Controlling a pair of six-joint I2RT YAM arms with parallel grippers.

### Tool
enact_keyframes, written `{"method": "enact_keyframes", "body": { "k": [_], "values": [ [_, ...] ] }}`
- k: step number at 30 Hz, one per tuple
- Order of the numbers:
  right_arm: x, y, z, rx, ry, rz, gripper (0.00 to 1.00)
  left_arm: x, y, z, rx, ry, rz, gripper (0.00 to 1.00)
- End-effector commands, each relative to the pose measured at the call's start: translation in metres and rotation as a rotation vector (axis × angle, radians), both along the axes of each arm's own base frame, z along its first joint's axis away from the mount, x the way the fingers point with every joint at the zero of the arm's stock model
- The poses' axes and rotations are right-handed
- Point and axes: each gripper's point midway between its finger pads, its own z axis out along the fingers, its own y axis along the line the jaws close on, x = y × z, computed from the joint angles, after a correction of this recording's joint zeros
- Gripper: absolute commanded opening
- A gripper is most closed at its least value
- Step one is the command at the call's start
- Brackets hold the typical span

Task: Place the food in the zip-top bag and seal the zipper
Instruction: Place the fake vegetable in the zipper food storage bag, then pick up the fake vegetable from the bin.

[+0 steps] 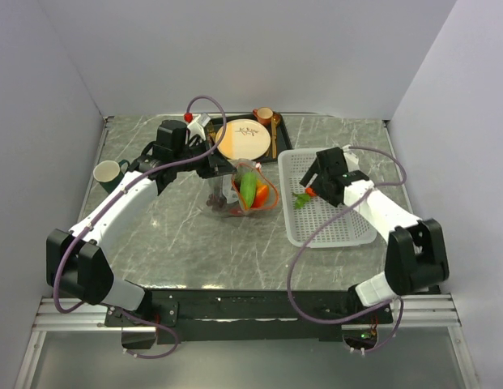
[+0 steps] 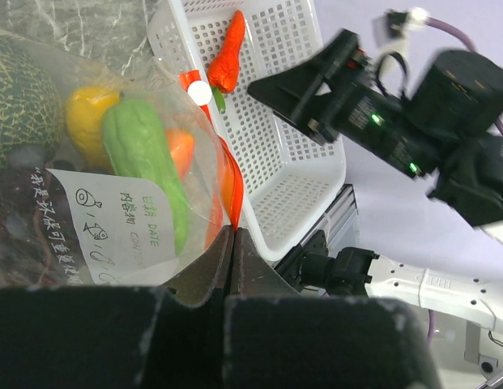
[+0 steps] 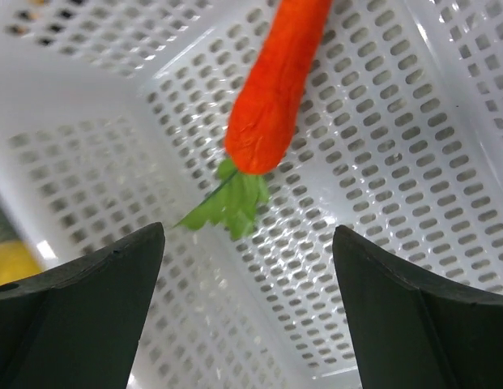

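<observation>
The clear zip-top bag (image 1: 245, 194) lies mid-table and holds a green cucumber (image 2: 146, 158), a yellow pear (image 2: 87, 113), a netted green melon (image 2: 16, 101) and an orange piece (image 2: 181, 150). My left gripper (image 2: 232, 235) is shut on the bag's orange-red zipper strip (image 2: 228, 182); in the top view it (image 1: 223, 180) sits at the bag's left side. The orange-red carrot (image 3: 275, 89) with green leaves (image 3: 231, 203) lies in the white mesh basket (image 3: 397, 162). My right gripper (image 3: 247, 243) is open and empty just above it, near the basket's left side (image 1: 314, 188).
The white basket (image 1: 336, 223) stands right of the bag. A black tray (image 1: 277, 150) with a round plate (image 1: 245, 138) and a small orange cup (image 1: 263, 115) is at the back. A dark green mug (image 1: 107, 173) stands at the left.
</observation>
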Motion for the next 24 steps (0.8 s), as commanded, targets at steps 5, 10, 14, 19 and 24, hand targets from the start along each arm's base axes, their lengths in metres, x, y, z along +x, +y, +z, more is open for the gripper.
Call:
{"method": "enact_keyframes", "body": {
  "k": [5, 10, 14, 19, 24],
  "values": [
    [0.040, 0.003, -0.011, 0.138, -0.034, -0.038, 0.91, 0.004, -0.005, 0.034, -0.044, -0.096, -0.012, 0.01],
    [0.047, -0.003, -0.026, 0.116, 0.000, -0.062, 0.89, 0.005, -0.006, 0.031, -0.043, -0.084, -0.015, 0.01],
    [0.058, -0.007, -0.036, 0.113, 0.006, -0.071, 0.81, 0.005, -0.007, 0.032, -0.043, -0.083, -0.020, 0.01],
    [0.064, -0.009, -0.044, 0.106, -0.002, -0.070, 0.72, 0.004, -0.005, 0.031, -0.036, -0.086, -0.017, 0.01],
    [0.065, -0.011, -0.053, 0.090, 0.015, -0.061, 0.60, 0.004, -0.005, 0.031, -0.032, -0.083, -0.017, 0.01]
  ]
}}
